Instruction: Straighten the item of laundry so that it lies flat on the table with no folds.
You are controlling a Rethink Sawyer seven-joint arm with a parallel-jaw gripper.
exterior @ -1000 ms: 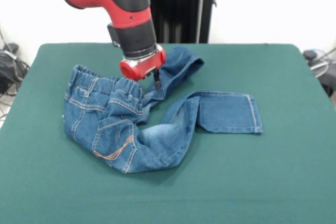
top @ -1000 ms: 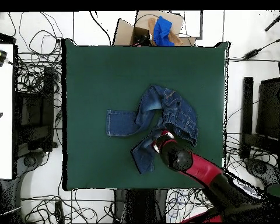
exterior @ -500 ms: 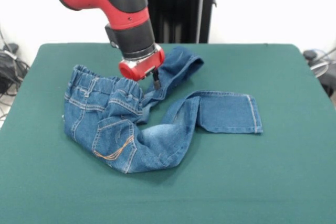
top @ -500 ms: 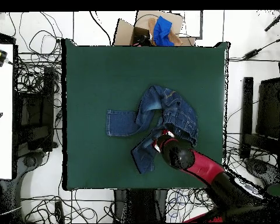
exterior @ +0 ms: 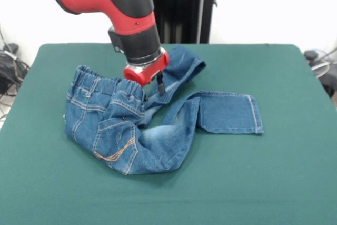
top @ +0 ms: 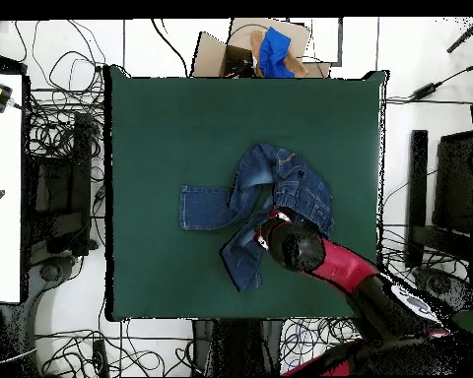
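The item of laundry (exterior: 121, 125) is a small pair of blue denim jeans, crumpled in the middle of the green table (exterior: 274, 183). Its waistband is bunched at the left and the seat is folded under, with an orange-stitched pocket facing up. One leg lies flat to the right and the other curls away behind the arm. My gripper (exterior: 160, 87) comes down between waistband and far leg, open over a fold of denim at the crotch. From overhead the jeans (top: 280, 182) sit slightly right of the middle of the table (top: 162, 128), and the arm covers the gripper (top: 270, 234).
A cardboard box (top: 231, 49) holding something blue (top: 272, 51) stands just past one table edge in the overhead view. Cables lie on the floor around the table, and a white surface (top: 2, 197) runs along the left.
The gripper moved slightly to the right in the front view. The waistband and seat of the jeans shifted a little the same way.
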